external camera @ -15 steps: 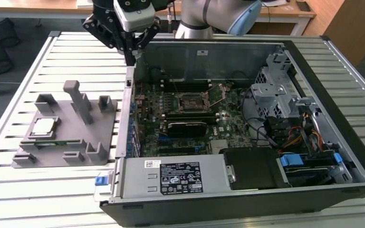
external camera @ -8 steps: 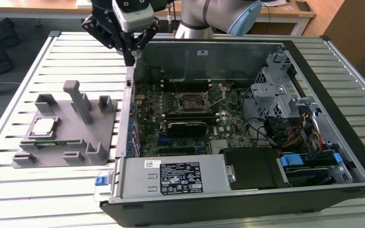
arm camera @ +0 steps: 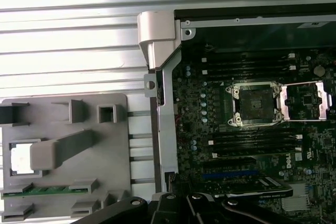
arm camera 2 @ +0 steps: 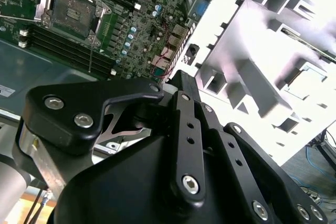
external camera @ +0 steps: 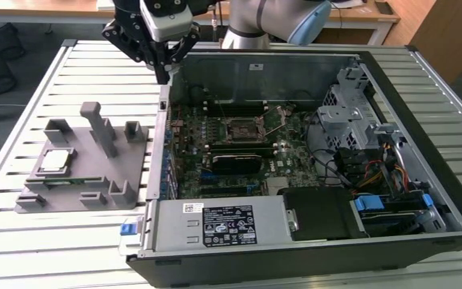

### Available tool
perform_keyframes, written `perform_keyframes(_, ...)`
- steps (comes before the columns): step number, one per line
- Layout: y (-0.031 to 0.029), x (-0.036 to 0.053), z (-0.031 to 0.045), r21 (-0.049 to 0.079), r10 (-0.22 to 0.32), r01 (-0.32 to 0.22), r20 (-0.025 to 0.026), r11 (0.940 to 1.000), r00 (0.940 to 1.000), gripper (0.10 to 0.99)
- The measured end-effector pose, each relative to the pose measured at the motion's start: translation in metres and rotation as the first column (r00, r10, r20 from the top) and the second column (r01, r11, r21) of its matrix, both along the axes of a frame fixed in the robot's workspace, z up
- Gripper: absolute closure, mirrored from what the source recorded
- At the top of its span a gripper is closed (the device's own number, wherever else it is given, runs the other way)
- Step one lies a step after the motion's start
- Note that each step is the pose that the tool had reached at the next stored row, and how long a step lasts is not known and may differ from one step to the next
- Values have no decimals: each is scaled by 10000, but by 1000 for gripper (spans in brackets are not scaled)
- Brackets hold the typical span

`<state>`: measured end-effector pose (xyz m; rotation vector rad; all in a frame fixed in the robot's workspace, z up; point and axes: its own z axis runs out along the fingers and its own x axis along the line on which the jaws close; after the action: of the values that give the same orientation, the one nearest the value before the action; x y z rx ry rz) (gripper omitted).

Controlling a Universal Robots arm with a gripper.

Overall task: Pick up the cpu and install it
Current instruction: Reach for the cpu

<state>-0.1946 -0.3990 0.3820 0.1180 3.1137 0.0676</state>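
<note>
Overhead, pincer [external camera: 165, 76] clenched, empty, near case rim [external camera: 164, 108]; cpu [external camera: 55, 159] in fixture [external camera: 94, 177], well apart.

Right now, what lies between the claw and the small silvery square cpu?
In the exterior view: bare slatted metal table, then the tall post of the grey plastic fixture block, between the black claw and the cpu.

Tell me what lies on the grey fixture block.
On the fixture block, the cpu lies flat in a recess, with a green circuit strip slotted beside it. In the first wrist view a grey post covers part of the cpu.
</note>
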Motion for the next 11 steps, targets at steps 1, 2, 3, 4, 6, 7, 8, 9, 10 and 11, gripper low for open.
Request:
perform_keyframes(1, 0, -3, -1, 0, -1, 1, 0, 10000, 10000, 980)
perform_keyframes(2, 0, -5, -2, 0, 0, 0, -1, 10000, 10000, 980)
perform_keyframes(3, 0, -8, -3, 0, -1, 1, -1, 10000, 10000, 980)
perform_keyframes(4, 0, -11, -5, 0, 0, 0, -1, 10000, 10000, 980)
perform_keyframes(6, 0, -17, -7, 0, -1, 1, -2, 10000, 10000, 980)
perform_keyframes(7, 0, -20, -8, 0, 0, 0, -2, 10000, 10000, 980)
perform_keyframes(8, 0, -23, -9, 0, 0, 0, -3, 10000, 10000, 980)
perform_keyframes(9, 0, -26, -10, -1, 0, 0, -4, 10000, 10000, 980)
perform_keyframes(10, 0, -29, -12, 0, 0, 0, -3, 10000, 10000, 980)
perform_keyframes(11, 0, -32, -13, 0, 0, 0, -4, 10000, 10000, 980)
